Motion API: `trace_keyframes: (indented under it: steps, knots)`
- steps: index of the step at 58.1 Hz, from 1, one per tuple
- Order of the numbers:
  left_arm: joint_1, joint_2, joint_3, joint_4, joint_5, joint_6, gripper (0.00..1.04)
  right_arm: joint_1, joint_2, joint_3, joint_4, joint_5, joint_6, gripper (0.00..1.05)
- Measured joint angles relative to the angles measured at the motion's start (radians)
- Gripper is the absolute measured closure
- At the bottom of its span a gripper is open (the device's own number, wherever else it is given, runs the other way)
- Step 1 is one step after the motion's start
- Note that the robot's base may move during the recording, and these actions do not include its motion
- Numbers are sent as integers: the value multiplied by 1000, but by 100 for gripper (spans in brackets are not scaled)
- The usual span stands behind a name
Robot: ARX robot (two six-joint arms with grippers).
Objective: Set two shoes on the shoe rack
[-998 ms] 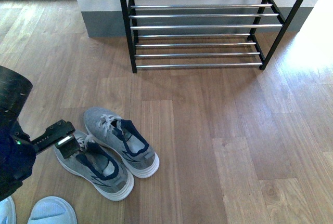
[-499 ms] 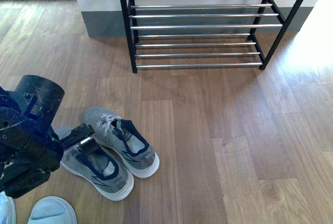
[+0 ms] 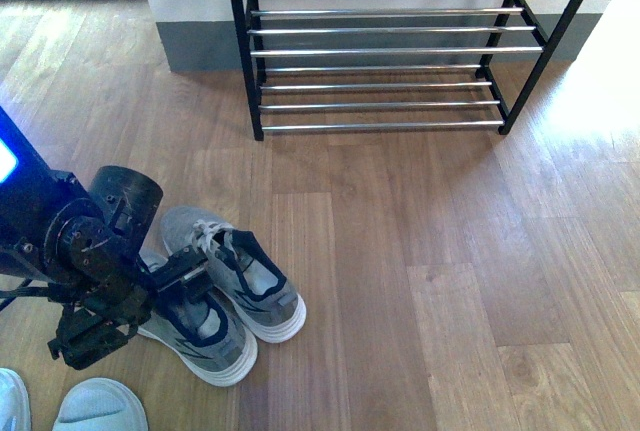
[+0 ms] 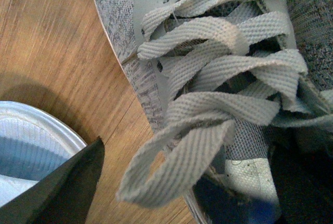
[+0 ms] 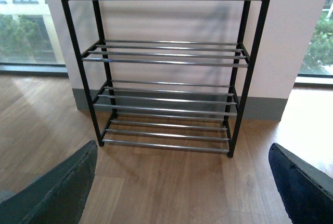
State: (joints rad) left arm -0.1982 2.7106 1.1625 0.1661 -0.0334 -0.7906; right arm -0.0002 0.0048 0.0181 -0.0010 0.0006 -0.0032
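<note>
Front view: shoe rack (image 3: 380,50) far centre, left sneaker (image 3: 215,341) and right sneaker (image 3: 245,276) touching on the near-left floor. We judge them light, soft knit; grab the collar. Left gripper (image 3: 185,277) spread over the left sneaker's laces, unclamped. Right gripper (image 5: 179,193) spread, empty.

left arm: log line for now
left gripper open over nearer shoe | other shoe beside it | shoe rack bare | right gripper open

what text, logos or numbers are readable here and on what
None can be read.
The dark marks on the two shoes are shapes, not letters.
Faint specks on the insole in the left wrist view are too blurred to read.
The shoe rack shows no label.
</note>
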Motion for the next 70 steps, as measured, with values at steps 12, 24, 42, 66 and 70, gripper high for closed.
trace_keyframes:
  steps: [12,24,42,66,70]
  knots:
    - [-3,27,18,-9,-19,8,45,0,0,0,0,0,0,9]
    - [-3,27,18,-3,-41,22,76,0,0,0,0,0,0,9]
    - [-2,23,5,-8,-76,36,103,0,0,0,0,0,0,9]
    - [32,-332,-298,163,-192,183,103,0,0,0,0,0,0,9]
    - [39,-442,-369,185,-209,219,103,0,0,0,0,0,0,9]
